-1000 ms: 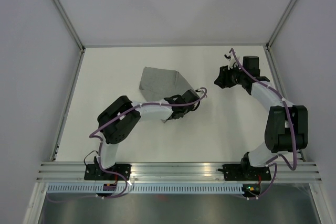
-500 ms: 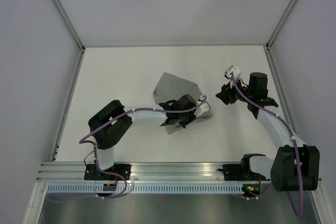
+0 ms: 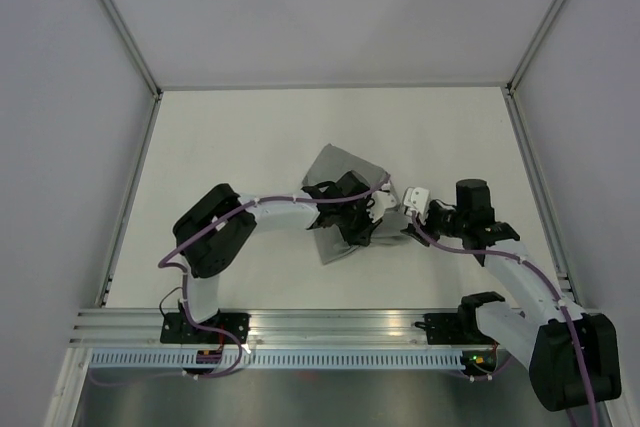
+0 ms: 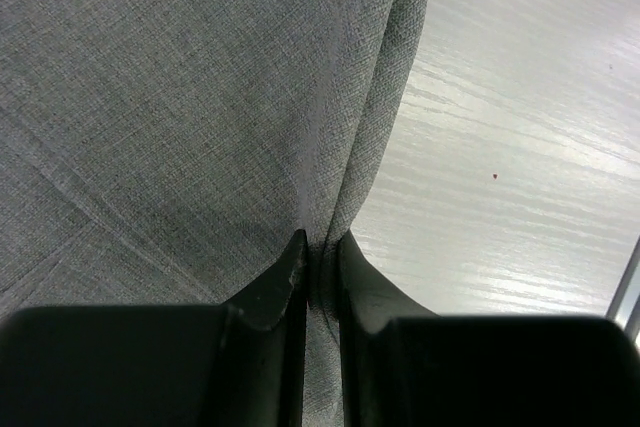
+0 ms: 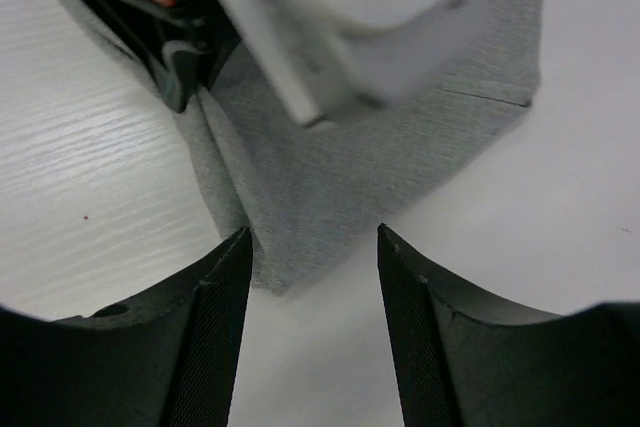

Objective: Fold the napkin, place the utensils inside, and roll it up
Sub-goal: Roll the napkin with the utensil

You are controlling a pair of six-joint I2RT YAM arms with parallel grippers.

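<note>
The grey napkin (image 3: 338,164) lies crumpled in the middle of the white table, partly under my left arm. My left gripper (image 3: 367,220) is shut on a raised fold of the napkin (image 4: 180,97) at its right edge; the left wrist view shows cloth pinched between the jaws (image 4: 320,249). My right gripper (image 3: 407,229) is open and low, just right of the napkin. In the right wrist view, the napkin's near corner (image 5: 400,147) lies just ahead of its open fingertips (image 5: 313,239), apart from them. The left gripper's body (image 5: 170,37) shows above the napkin, hiding part of it. No utensils are in view.
The white table (image 3: 230,137) is ringed by a metal frame, with posts at the far corners and an aluminium rail (image 3: 340,322) along the near edge. Pale walls stand on three sides.
My left gripper has dragged the napkin to the right and nearer. My right arm has swung in from the far right, down and leftward, to the napkin's right corner.
</note>
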